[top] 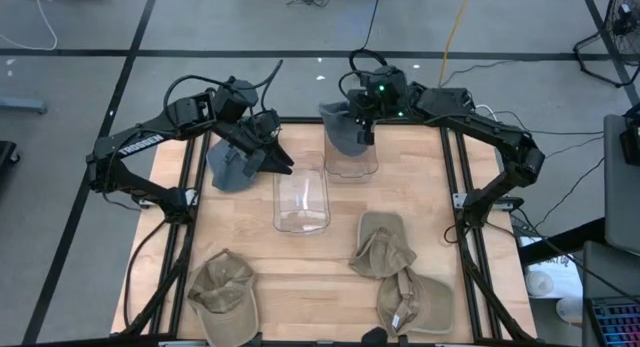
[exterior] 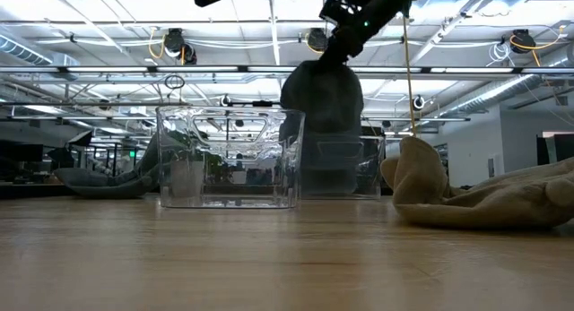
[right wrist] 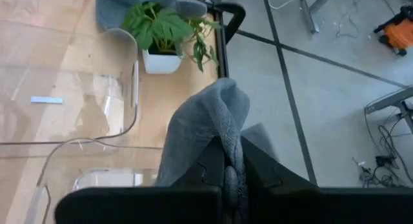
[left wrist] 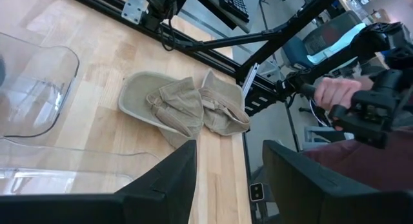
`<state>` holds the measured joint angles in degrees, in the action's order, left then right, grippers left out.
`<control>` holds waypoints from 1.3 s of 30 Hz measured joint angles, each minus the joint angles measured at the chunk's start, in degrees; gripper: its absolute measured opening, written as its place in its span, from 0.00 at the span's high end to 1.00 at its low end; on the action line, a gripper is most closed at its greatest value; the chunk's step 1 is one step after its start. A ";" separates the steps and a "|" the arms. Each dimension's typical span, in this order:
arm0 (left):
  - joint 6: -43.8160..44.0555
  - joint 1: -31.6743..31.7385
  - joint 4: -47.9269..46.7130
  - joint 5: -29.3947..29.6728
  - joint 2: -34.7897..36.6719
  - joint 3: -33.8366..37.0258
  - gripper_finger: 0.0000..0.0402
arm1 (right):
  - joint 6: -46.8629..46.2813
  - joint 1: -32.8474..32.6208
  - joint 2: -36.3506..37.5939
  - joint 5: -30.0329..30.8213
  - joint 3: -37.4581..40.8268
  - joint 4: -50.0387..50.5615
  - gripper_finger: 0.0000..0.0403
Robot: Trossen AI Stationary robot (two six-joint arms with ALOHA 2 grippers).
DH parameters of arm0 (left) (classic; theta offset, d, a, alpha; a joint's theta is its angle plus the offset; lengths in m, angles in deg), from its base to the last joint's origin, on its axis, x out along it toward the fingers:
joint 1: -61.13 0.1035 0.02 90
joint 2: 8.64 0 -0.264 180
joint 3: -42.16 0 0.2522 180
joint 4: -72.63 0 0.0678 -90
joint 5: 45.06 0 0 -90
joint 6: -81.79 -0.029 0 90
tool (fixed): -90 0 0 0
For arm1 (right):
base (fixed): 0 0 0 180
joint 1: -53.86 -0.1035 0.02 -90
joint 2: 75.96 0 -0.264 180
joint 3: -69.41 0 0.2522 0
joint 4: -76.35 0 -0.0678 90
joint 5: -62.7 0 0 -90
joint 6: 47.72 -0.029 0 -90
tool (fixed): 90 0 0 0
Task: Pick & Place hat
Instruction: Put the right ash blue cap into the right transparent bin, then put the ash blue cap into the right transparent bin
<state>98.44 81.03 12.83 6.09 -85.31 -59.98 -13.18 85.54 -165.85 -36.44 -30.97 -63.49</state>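
A grey hat (top: 343, 127) hangs from my right gripper (top: 364, 129) over the far end of a clear bin (top: 352, 159); in the low view the grey hat (exterior: 323, 105) droops below that gripper (exterior: 343, 51), which is shut on it. My left gripper (top: 283, 164) is open and hovers at the table's left, between a second grey hat (top: 230, 167) lying flat on the wood and a second clear bin (top: 302, 199). Nothing lies between its fingers (left wrist: 229, 156). My right gripper (right wrist: 231, 162) pinches a bunched fold of the grey hat's cloth (right wrist: 226, 117) between its two fingers, coming from the right at a slant. The hat hangs slack below the fingers, lifted off the table, its lower part (exterior: 327, 172) down at the far bin; whether it touches the bin I cannot tell.
Three tan hats lie on the near half of the table (top: 225, 287) (top: 383, 245) (top: 412, 302). A small potted plant (right wrist: 164, 30) stands near the far left. A person's hand (left wrist: 339, 95) shows beyond the table's right side. Bare wood lies between the bins and the tan hats.
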 joint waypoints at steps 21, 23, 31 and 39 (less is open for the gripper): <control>0.00 0.01 0.00 0.00 0.00 0.01 0.54 | -0.57 0.98 -0.05 6.78 16.22 -18.13 0.83; 0.00 0.00 0.00 -0.04 0.00 0.01 0.54 | 0.15 0.97 -0.05 8.59 16.27 -18.11 0.78; -0.52 0.02 -0.04 -0.04 0.00 0.01 0.54 | -1.83 -0.25 3.96 7.40 16.29 -18.01 0.48; -2.86 0.07 -0.07 0.90 0.00 0.01 0.54 | -4.24 -3.08 10.09 9.82 16.29 -18.03 0.27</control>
<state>95.58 81.09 12.77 6.99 -85.31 -59.97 -17.43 82.46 -155.76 -26.62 -14.68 -81.52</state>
